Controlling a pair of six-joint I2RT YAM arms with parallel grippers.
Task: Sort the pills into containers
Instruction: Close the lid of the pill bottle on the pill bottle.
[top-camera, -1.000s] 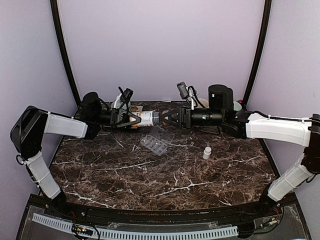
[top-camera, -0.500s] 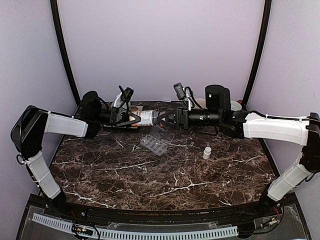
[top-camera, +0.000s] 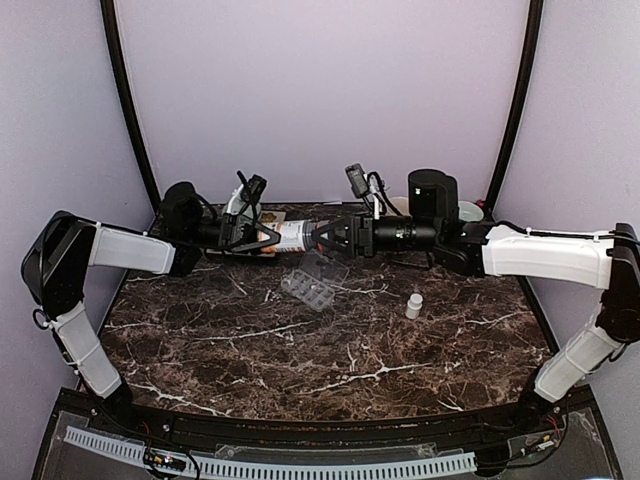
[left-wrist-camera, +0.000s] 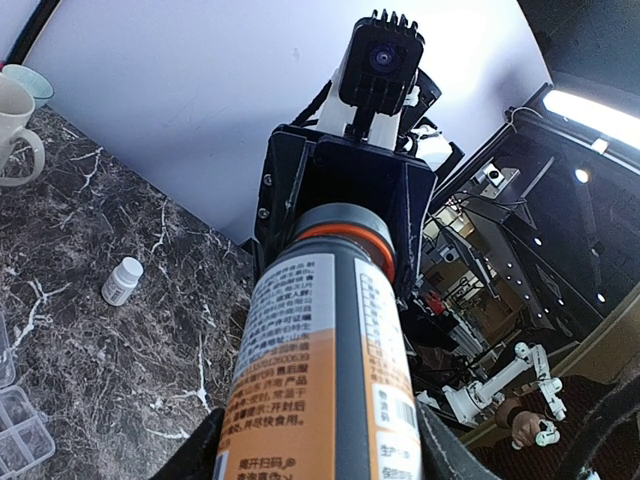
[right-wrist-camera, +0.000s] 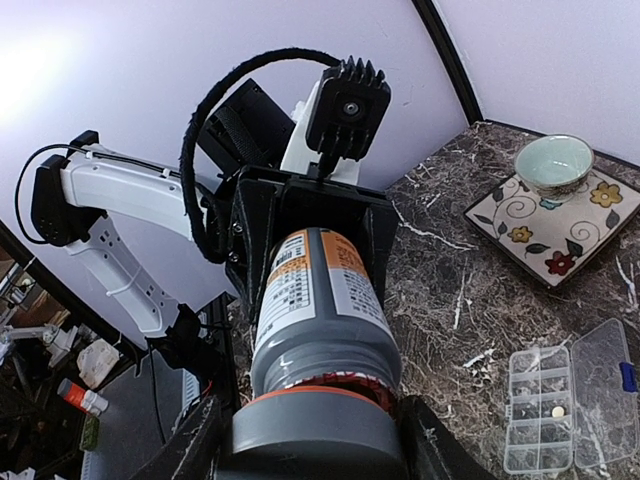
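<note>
The pill organizer lies open mid-table, one pill visible in a cell. Just beyond, raised, the left gripper clamps the orange bottle by its body and the right gripper grips its cap; sorting looks barely begun.

Overhead view from behind; wrist views face each other — close on one bottle.

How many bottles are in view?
2. An orange pill bottle held between the left gripper and right gripper; a small white bottle standing right of the pill organizer. Others may be hidden.
</note>
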